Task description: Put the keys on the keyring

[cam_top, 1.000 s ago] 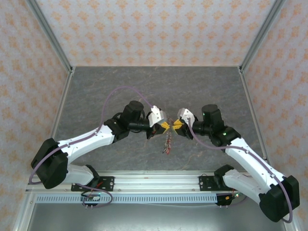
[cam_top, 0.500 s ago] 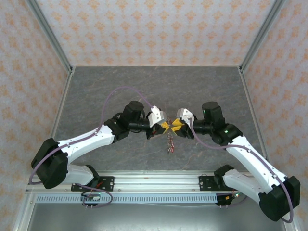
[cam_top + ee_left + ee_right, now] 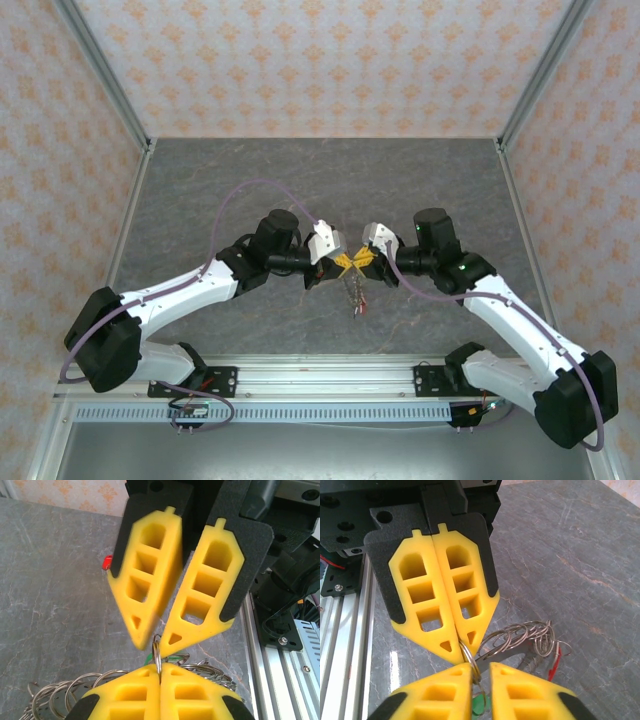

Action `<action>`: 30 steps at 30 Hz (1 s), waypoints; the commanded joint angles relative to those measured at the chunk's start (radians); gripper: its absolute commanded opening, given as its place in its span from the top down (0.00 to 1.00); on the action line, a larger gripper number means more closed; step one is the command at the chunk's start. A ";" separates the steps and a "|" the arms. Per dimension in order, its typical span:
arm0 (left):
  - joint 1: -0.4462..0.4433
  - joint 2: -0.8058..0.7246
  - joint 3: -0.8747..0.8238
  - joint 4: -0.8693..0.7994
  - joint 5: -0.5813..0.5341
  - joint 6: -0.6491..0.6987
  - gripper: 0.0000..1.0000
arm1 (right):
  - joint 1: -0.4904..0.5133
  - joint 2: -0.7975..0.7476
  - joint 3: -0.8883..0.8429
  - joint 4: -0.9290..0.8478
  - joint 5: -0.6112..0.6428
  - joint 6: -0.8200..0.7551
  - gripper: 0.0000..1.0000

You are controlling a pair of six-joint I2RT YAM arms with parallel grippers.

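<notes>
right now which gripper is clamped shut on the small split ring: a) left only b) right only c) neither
a: the left gripper has its fingers pressed together on the split ring, while the right gripper shows a gap between its fingers.

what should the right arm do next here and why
Probably close the right gripper on the thin silver metal keyring. Its yellow fingers sit on either side of the ring with a gap between them, while the left gripper is shut on the same ring from the opposite side. A second firm grip seems needed before the ring can be worked open for a key.
</notes>
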 commanded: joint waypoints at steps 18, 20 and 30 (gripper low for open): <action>-0.024 0.002 0.105 -0.123 -0.087 0.108 0.85 | 0.061 0.054 0.217 -0.282 0.117 -0.100 1.00; -0.027 0.005 0.108 -0.135 -0.090 0.116 0.87 | 0.063 0.052 0.227 -0.283 0.117 -0.103 1.00; -0.031 -0.013 0.080 -0.067 -0.085 0.081 1.00 | 0.074 0.065 0.297 -0.363 0.151 -0.157 0.93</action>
